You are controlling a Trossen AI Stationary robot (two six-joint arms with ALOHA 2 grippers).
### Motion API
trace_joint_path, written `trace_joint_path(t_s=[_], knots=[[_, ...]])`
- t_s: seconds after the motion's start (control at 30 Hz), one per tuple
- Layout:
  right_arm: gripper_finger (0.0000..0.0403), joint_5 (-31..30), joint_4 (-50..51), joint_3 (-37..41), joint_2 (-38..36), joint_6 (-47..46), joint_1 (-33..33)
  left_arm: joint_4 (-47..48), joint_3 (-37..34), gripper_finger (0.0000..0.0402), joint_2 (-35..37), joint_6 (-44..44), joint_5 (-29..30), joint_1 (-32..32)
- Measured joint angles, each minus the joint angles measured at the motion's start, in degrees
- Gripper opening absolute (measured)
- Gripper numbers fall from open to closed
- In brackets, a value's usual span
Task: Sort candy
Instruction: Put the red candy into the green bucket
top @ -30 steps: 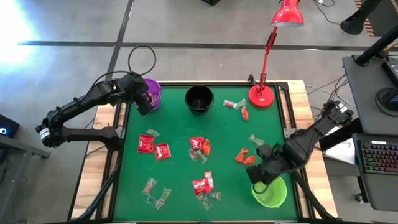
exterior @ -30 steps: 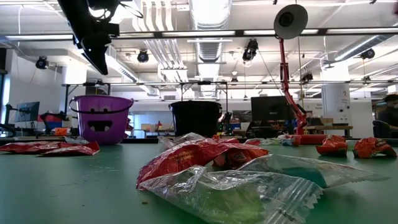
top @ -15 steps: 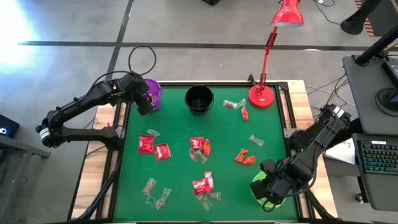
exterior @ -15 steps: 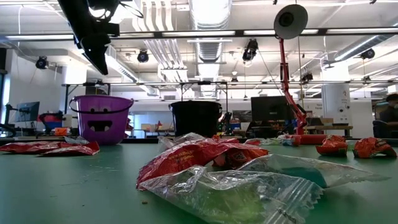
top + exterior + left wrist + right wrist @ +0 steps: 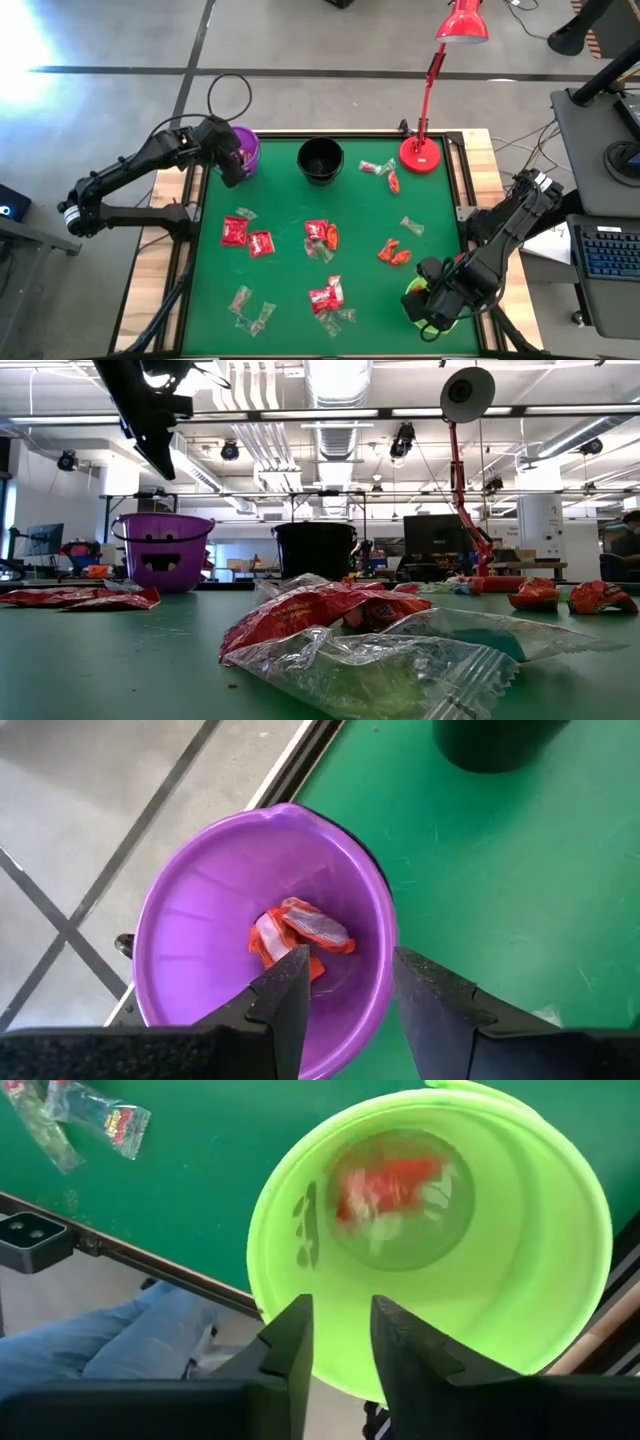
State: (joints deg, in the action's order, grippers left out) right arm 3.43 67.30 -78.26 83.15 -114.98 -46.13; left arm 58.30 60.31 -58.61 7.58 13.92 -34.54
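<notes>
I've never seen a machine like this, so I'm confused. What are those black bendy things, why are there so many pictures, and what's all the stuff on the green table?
The black bendy things are two robot arms, each ending in a two-finger end effector.

One camera looks straight down on the green table. One sits at table height. One rides on each wrist.

On the table lie many wrapped candies, three bowls and a red lamp.

The left end effector hangs open over the purple bowl, which has red candy inside. It holds nothing.

The right end effector is over the green bowl, fingers a little apart and empty, with a blurry red candy in the bowl. The black bowl stands between the purple bowl and the lamp.
</notes>
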Motion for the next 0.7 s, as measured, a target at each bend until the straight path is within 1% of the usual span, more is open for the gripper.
trace_joint_path(t_s=[0.1,0.3,0.5,0.7], knots=[[0.0115,-1.51,1.57,0.00,0.00,0.35,0.00,0.02,0.00,0.0127,0.00,0.85,-0.99,0.00],[0.0127,-9.70,7.15,0.00,-0.11,-3.55,0.57,0.01,0.00,0.0127,0.21,0.70,-9.21,0.24],[0.0124,-16.54,11.05,0.00,-0.20,-6.56,2.05,0.02,0.00,0.0127,1.07,-0.22,-9.54,1.79],[0.0125,-22.26,11.82,0.00,-0.20,-4.65,5.25,0.04,0.02,0.0133,2.68,-0.35,-9.64,3.75]])
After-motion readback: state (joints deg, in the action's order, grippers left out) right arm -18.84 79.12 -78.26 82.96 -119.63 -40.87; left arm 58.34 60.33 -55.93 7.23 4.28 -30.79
